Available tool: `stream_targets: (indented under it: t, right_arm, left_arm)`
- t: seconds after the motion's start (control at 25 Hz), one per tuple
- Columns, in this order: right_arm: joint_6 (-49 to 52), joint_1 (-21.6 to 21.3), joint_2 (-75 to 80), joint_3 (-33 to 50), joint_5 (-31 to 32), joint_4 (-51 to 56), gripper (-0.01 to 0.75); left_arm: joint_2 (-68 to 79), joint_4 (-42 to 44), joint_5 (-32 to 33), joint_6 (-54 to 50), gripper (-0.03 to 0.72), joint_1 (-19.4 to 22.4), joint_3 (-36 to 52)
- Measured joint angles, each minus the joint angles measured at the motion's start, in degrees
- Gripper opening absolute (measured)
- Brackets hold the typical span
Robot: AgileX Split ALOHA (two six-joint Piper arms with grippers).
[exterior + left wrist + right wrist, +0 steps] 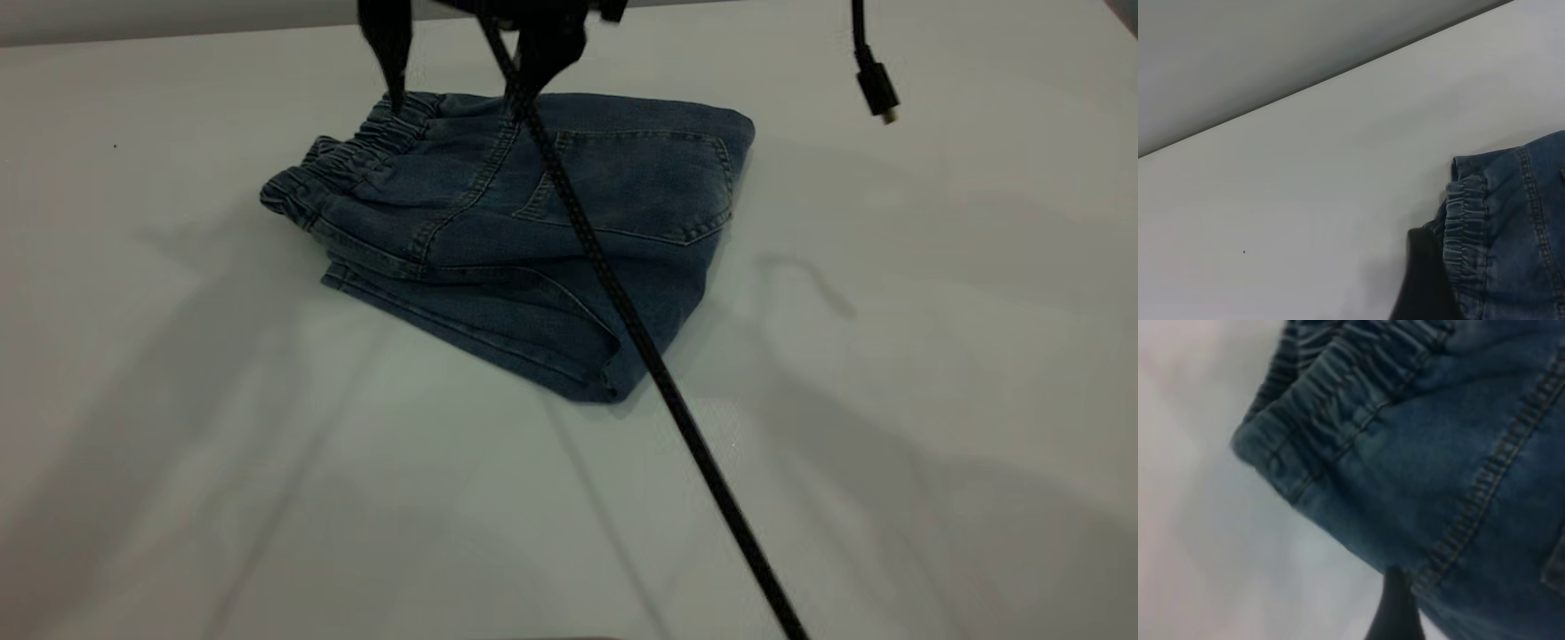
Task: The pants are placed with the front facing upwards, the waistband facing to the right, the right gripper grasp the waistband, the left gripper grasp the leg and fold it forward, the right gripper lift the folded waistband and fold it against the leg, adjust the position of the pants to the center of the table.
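The blue denim pants (533,231) lie folded into a compact stack on the white table (267,498), a back patch pocket (640,182) on top. The gathered waistband (356,156) runs along the stack's left side. My left gripper (394,98) is held high on the near side, out of the exterior view. My right gripper (524,89) comes down at the stitched centre seam. The left wrist view shows the left gripper (1425,287) high and clear of the waistband (1468,227). In the right wrist view, the right gripper (1395,607) meets the denim edge below the waistband (1338,407).
A black braided cable (676,400) crosses diagonally over the pants toward the near edge. A second cable with a plug (878,89) hangs at the upper right. The table's far edge (178,36) runs just behind the pants.
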Motion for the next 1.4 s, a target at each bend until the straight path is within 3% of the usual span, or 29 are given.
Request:
stream_targets:
  t: [0.24, 0.44, 0.6, 0.72, 1.2, 1.4]
  right_arm:
    - [16.1, -0.2, 9.4, -9.6, 2.9, 4.1, 0.494]
    - [34.5, -1.7, 14.5, -11.3, 2.9, 3.8, 0.488]
    - [38.0, -1.7, 16.2, -11.7, 2.8, 3.6, 0.465]
    - [36.5, -1.1, 16.6, -12.0, 3.6, 3.1, 0.456]
    - [11.1, 3.1, 17.0, -12.7, 13.9, -0.2, 0.450]
    - [4.3, 4.6, 17.0, -12.7, 15.3, -1.8, 0.451]
  left_arm:
    - [0.0, -0.8, 0.2, 0.0, 0.459, 0.0, 0.0]
    - [0.0, -3.4, 0.4, 0.4, 0.457, 0.0, 0.0]
    - [0.0, -3.8, 0.6, 1.2, 0.453, 0.0, 0.0]
    - [0.0, -3.9, 0.7, 1.4, 0.454, -0.1, 0.0]
    - [0.0, -3.9, 1.0, 1.5, 0.452, -0.1, 0.0]
    - [0.0, -3.9, 1.0, 1.5, 0.452, -0.1, 0.0]
